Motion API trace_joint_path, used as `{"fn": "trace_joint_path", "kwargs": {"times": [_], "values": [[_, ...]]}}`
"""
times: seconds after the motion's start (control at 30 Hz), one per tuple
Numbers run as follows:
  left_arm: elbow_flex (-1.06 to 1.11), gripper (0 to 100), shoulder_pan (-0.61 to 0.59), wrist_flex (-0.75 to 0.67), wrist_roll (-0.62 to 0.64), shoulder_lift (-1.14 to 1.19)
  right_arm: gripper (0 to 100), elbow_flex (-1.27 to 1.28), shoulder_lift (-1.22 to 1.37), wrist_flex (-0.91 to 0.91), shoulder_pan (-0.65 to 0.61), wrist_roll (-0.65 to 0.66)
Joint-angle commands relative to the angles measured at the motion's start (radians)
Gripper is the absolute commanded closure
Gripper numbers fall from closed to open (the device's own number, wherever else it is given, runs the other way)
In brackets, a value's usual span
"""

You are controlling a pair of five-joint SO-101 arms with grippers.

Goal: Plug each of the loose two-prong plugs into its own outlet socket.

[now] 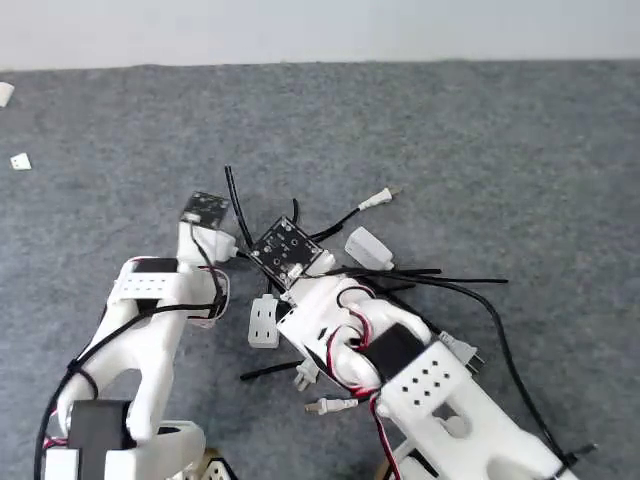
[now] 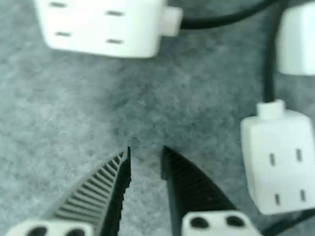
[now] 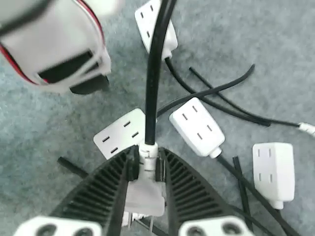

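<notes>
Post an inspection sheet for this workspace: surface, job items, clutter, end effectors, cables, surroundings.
Surface: grey carpet-like surface, flat.
Job's things: white plastic outlet blocks lying scattered; loose white two-prong plug unplugged; second white plug gripped, not yet in a socket.
Clutter: small white scraps at the far edge.
End effectors: left end effector open, empty, over bare carpet; right end effector shut on the second white plug.
Cables: black cords tangled, crossing among the blocks.
Surroundings: pale wall behind the surface.
</notes>
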Motion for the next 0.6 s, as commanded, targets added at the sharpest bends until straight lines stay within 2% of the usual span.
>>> {"fn": "trace_joint_path", "kwargs": {"times": [0.0,0.17,0.4,0.57], "values": [[-0.038,94,0.038,0.017,-0.075,0.002,99.1,-0.011,-0.036,-0.022,-0.004,0.015],[-0.036,96,0.089,0.071,-0.247,0.002,99.1,-0.011,-0.027,-0.025,-0.002,0.014],[-0.005,96,0.12,0.095,-0.359,-0.028,99.1,-0.011,0.094,-0.114,-0.002,0.009],[0.108,96,0.135,0.049,-0.397,-0.164,99.1,-0.017,0.15,-0.153,-0.002,0.009]]}}
